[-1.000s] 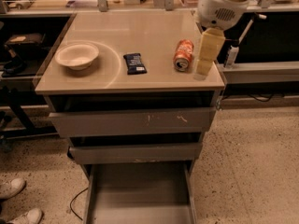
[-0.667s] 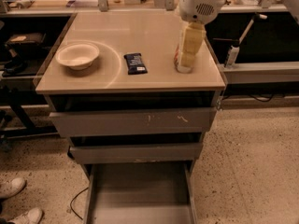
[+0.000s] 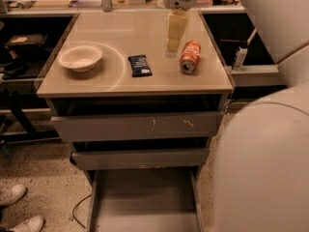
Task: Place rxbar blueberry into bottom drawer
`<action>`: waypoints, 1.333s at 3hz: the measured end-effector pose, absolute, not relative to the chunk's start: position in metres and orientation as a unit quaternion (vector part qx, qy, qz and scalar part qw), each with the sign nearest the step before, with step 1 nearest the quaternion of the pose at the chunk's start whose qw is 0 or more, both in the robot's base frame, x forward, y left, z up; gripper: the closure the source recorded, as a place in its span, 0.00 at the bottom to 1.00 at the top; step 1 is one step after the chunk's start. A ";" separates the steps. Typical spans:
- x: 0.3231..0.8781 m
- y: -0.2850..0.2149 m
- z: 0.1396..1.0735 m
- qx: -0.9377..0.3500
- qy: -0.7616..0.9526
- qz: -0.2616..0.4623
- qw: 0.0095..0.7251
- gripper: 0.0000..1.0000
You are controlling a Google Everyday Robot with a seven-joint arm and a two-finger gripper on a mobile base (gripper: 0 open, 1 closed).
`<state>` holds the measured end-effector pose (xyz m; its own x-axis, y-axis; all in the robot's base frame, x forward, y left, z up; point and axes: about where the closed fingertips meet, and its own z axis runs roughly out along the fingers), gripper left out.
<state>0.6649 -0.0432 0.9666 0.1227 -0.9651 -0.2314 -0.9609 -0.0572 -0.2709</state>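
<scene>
- Hovering low over the table (image 3: 145, 28), the gripper (image 3: 171, 45) is hanging just left of the can (image 3: 190, 57); I cannot tell whether it is clenched or released.
- Lying flat further left of it and slightly nearer the front edge, the rxbar (image 3: 140, 65) is pointing its long axis front-to-back.
- Standing pulled out well below, the drawer (image 3: 145, 197) is waiting.

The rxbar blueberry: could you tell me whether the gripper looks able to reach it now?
Probably yes: the rxbar blueberry lies uncovered, apart from the can and bowl, and the gripper hangs close by.
</scene>
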 end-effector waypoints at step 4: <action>0.756 -0.033 0.876 -0.702 0.695 0.023 0.157 0.00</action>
<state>0.7565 -0.0332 0.8762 0.0335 -0.9676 -0.2502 -0.9820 0.0147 -0.1885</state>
